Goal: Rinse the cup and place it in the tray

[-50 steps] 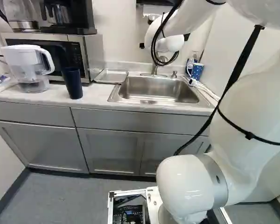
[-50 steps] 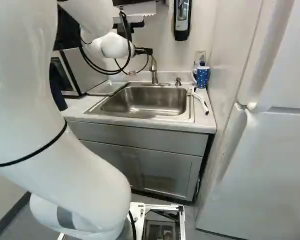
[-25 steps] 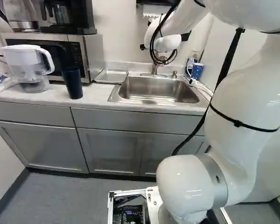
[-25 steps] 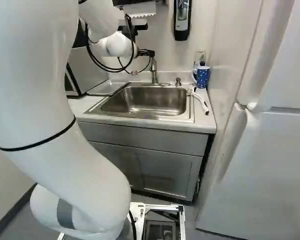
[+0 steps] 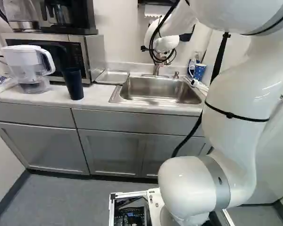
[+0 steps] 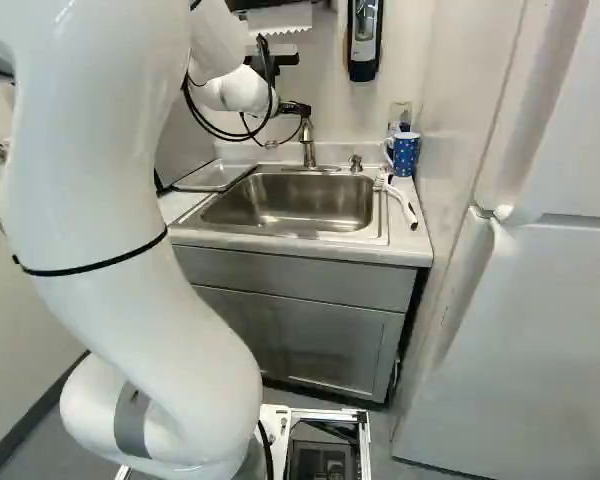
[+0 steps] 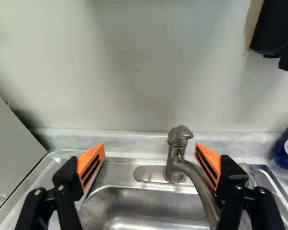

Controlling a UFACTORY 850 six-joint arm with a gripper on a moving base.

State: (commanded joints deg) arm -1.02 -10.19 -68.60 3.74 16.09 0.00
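Though they held nothing, the fingers (image 7: 90,165) stood wide open, faucet (image 7: 174,163) ahead at one o'clock, presumably so set for working its lever. Sink (image 5: 160,92): one, under the faucet. Tray (image 5: 112,76): ten o'clock of the sink, likely kept near for draining. Dark blue cup (image 5: 73,84): upright on the bench (image 5: 42,100), nine o'clock, probably the one meant; dotted mug (image 6: 406,155), two o'clock. Changed: arm (image 5: 236,101), swung toward nine o'clock in the left base view; cup and base, unmoved.
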